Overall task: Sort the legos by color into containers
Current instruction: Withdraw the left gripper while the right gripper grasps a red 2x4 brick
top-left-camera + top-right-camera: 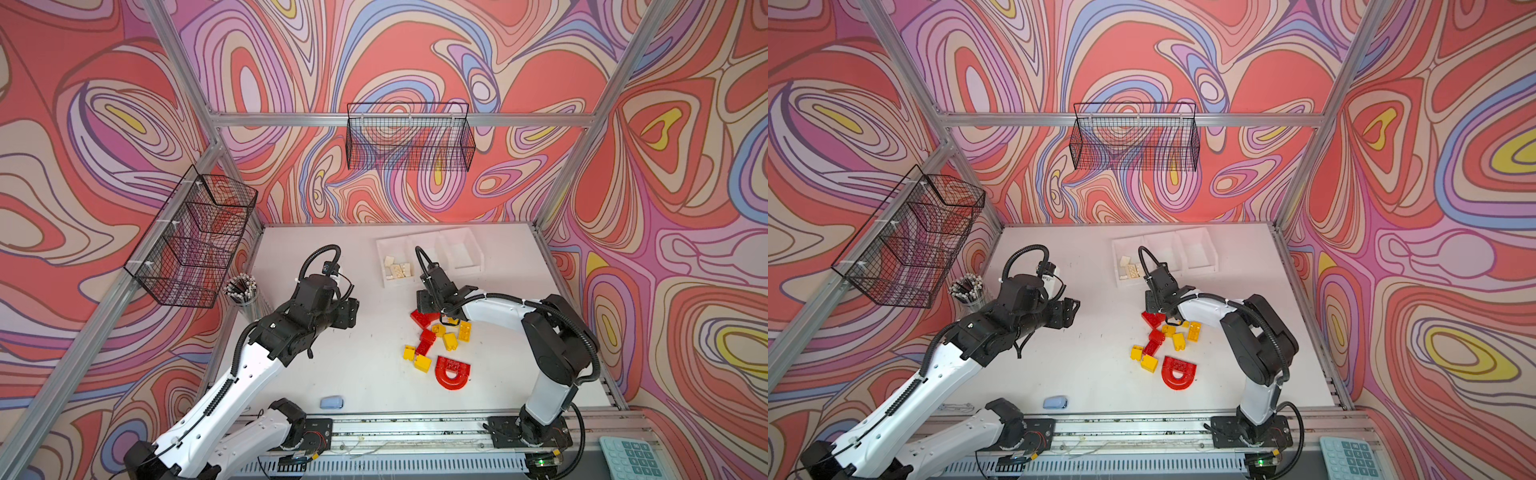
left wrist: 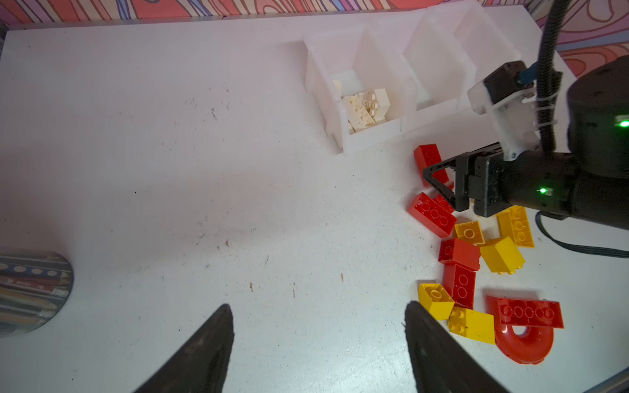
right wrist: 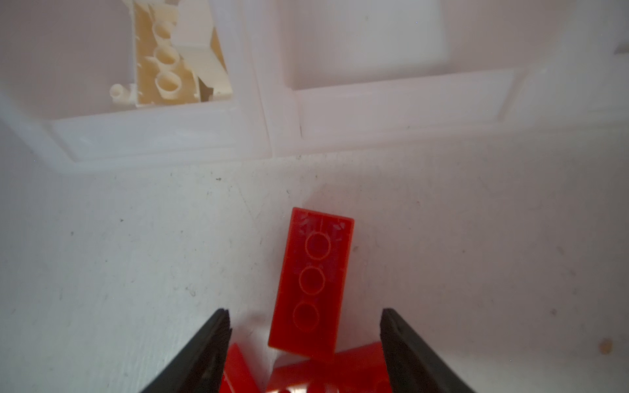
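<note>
**A:** Where is the right claw (image 3: 304, 311)?

**B:** Low at the far edge of the red and yellow legos (image 1: 436, 340), just in front of the containers (image 1: 380, 249). Its jaws stand apart and grip nothing. A red brick (image 3: 311, 282) lies between them with a gap on each side.

**A:** How does that brick lie?

**B:** Its long axis points away from the claw toward the containers, a little skewed, with its near end over other red pieces. The jaws would close across its narrow width, which I judge a fair grip.

**A:** And the left claw (image 2: 318, 304)?

**B:** Wide and empty over bare worktop (image 2: 170, 170), well apart from the pile. The right arm is plainly nearer.

**A:** Which bin should it go in?

**B:** Of the 3, the end one holds cream bricks (image 2: 364, 109) and the other 2 look empty. The middle bin (image 3: 391, 102) sits almost straight ahead of the brick.

**A:** What does 1 view give that another lacks?

**B:** The right wrist view shows the straddle and the brick's axis, which the wrist mostly covers in both top views. The left wrist view shows that claw from the side. It also shows the rest of the pile, including the red arch (image 2: 520, 330).
</note>
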Controlling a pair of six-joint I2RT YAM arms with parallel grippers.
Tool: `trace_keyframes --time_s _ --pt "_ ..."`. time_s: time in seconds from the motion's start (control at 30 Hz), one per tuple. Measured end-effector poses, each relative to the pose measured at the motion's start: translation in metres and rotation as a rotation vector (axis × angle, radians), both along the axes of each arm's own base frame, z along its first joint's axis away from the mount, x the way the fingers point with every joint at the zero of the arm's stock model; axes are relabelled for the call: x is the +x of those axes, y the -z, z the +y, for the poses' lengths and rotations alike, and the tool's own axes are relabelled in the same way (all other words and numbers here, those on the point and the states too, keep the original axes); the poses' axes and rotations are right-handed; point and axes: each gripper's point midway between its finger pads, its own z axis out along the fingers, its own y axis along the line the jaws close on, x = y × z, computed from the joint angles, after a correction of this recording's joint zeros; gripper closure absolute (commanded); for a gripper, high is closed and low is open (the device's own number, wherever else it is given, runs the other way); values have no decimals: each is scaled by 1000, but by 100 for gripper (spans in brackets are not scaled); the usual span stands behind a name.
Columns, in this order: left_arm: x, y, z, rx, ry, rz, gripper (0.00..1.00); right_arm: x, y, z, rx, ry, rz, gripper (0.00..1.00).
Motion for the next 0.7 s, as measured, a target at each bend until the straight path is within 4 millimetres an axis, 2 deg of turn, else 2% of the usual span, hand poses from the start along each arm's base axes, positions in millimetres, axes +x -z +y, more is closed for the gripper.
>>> trace_keyframes --time_s 0.13,0.27,0.43,0.57,0.7 --pt "-3 -8 1 -17 3 -24 21 2 15 -2 -34 13 24 35" --pt "-6 -15 3 -32 3 -48 21 1 22 -5 -50 21 41 50" --pt "-6 -14 2 -38 8 -48 21 4 19 0 -48 18 32 66" --pt "-7 -14 1 -39 11 -47 21 4 16 4 -51 8 25 86" --pt "-7 -14 1 -39 11 -47 21 1 15 6 -61 1 34 87"
